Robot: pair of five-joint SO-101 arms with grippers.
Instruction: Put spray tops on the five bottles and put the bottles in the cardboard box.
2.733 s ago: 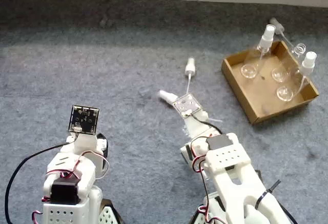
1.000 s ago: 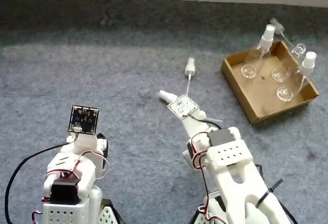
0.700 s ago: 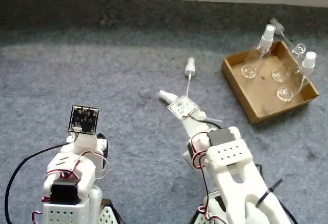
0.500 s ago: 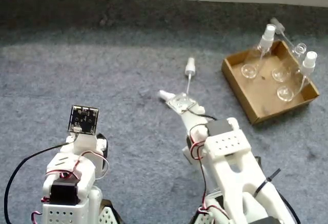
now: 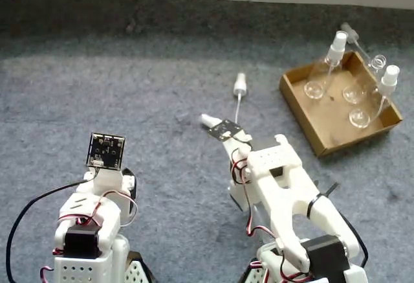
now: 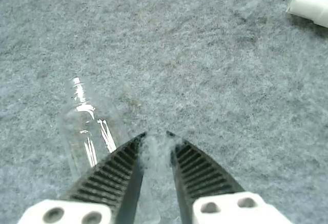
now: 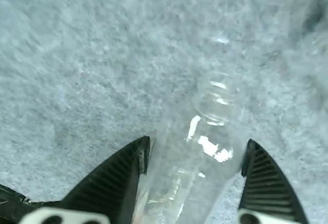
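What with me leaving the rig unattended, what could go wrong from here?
The clear bottle lies on its side between the open jaws of the right gripper; being round and smooth, it may roll or squirt out as they close. The loose spray top lies just beyond that gripper, so it could get knocked away.

Right arm stretched forward, right gripper wide open near the box; left arm folded, far from the box, left gripper shut

The left arm and right arm are white plastic, with red and black cables. Left pincer and right pincer are black and ribbed.
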